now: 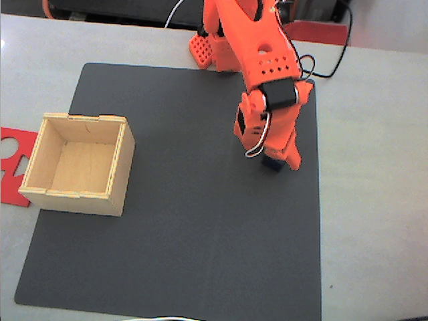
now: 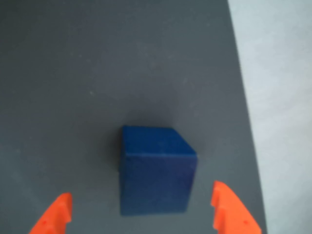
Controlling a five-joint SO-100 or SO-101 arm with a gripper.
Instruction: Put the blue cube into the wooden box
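Note:
The blue cube [image 2: 155, 170] rests on the dark grey mat, and in the wrist view it lies between the two orange fingertips [image 2: 229, 209] with a gap on each side. My gripper [image 2: 141, 214] is open around it. In the fixed view the orange arm reaches down at the mat's right part, and the cube [image 1: 271, 164] shows as a dark corner under the gripper [image 1: 275, 160]. The wooden box [image 1: 79, 162] stands open-topped and empty on the mat's left edge, well away from the gripper.
The dark mat [image 1: 180, 234] covers most of the pale table. A flat red cut-out sheet [image 1: 12, 164] lies left of the box. The arm's base [image 1: 214, 47] and cables sit at the mat's far edge. Bare table [image 1: 374, 200] lies right of the mat.

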